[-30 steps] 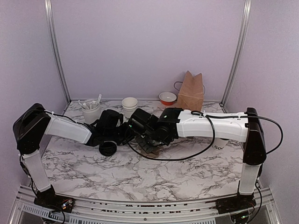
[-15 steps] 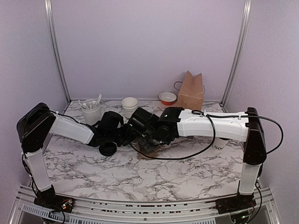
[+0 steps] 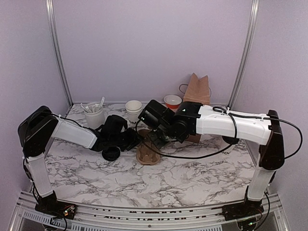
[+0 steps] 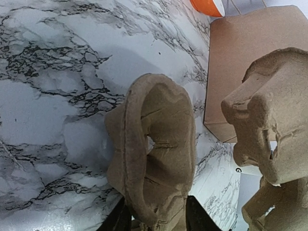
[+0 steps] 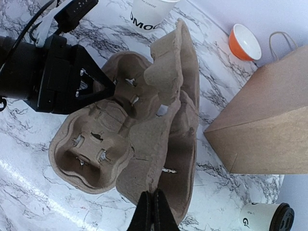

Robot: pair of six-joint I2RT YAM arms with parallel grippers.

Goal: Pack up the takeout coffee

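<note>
Left tool (image 4: 158, 217) and right tool (image 5: 154, 209) each pinch a brown moulded-pulp cup carrier (image 5: 91, 144), probably separating the two.

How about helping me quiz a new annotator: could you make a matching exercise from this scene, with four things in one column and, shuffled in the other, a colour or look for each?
Things
1. cup carrier
2. bowl
3. takeout coffee
4. paper bag

Descriptions
A. white, with a black lid
B. orange outside, white inside
C. brown moulded pulp with round wells
D. smooth brown, with a cord handle

Pairs: 1-C, 2-B, 3-A, 4-D
</note>
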